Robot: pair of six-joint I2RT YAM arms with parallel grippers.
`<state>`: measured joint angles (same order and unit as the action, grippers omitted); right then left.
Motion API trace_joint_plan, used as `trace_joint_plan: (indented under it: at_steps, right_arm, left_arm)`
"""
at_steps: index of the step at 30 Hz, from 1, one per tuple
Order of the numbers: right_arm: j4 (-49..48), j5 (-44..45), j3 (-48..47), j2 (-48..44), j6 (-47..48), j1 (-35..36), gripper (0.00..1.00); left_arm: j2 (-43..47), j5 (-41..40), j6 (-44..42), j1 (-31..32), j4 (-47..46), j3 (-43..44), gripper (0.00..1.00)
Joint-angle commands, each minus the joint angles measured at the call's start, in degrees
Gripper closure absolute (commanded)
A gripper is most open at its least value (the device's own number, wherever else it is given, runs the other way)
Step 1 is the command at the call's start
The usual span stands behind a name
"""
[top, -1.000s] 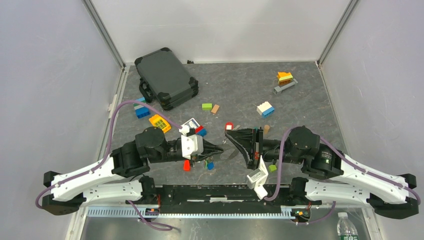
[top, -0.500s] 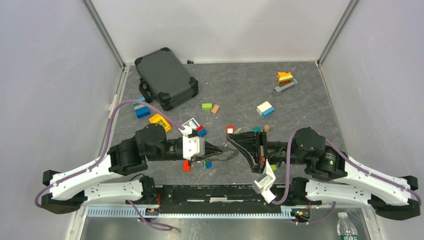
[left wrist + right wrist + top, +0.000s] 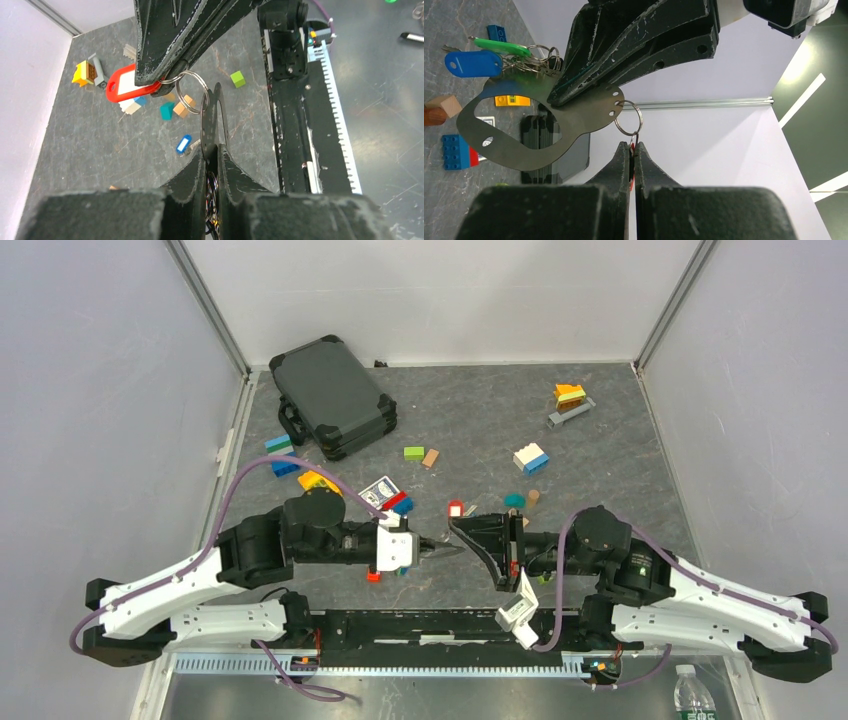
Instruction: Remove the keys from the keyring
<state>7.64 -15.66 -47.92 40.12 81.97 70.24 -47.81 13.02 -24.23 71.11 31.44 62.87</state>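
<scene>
The keyring [image 3: 519,125] is a flat grey metal loop with small holes at one end. My left gripper [image 3: 212,150] is shut on its edge and holds it above the table; the gripper also shows in the top view [image 3: 428,546]. A blue-headed key [image 3: 472,63] and a green-headed key [image 3: 501,47] hang from small rings at the keyring's far end. My right gripper [image 3: 632,145] is shut on a red-headed key [image 3: 127,85], whose small split ring [image 3: 629,117] passes through a hole in the keyring. Another blue-headed key [image 3: 184,143] lies loose on the table.
A black case [image 3: 332,395] stands at the back left. Building blocks are scattered over the table: green [image 3: 413,452], white and blue [image 3: 530,457], orange and grey [image 3: 570,400], teal [image 3: 514,500]. A playing-card box [image 3: 380,488] lies behind the left wrist.
The left gripper has drawn back a little to the left and turned with the keyring. The right gripper swung out, then came back, and the red-headed key has moved nearer the front.
</scene>
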Motion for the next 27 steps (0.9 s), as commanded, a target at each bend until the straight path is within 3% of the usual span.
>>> trace_joint_plan:
  at_steps: [1, 13, 27]
  right_arm:
    - [-6.8, 0.3, 1.6, -1.7, 3.0, -0.4, 1.0]
    - [-16.4, -3.6, 10.2, -4.3, 1.5, -0.3, 1.0]
    - [-18.9, -1.4, 12.5, -2.7, 2.1, -0.3, 1.0]
  left_arm:
    - [0.3, -1.2, -4.9, 0.3, 3.4, 2.5, 0.98]
    - [-3.0, -5.2, -7.4, 0.3, 6.6, 1.2, 0.98]
    - [-2.0, -5.6, -8.0, 0.3, 6.7, 0.4, 0.98]
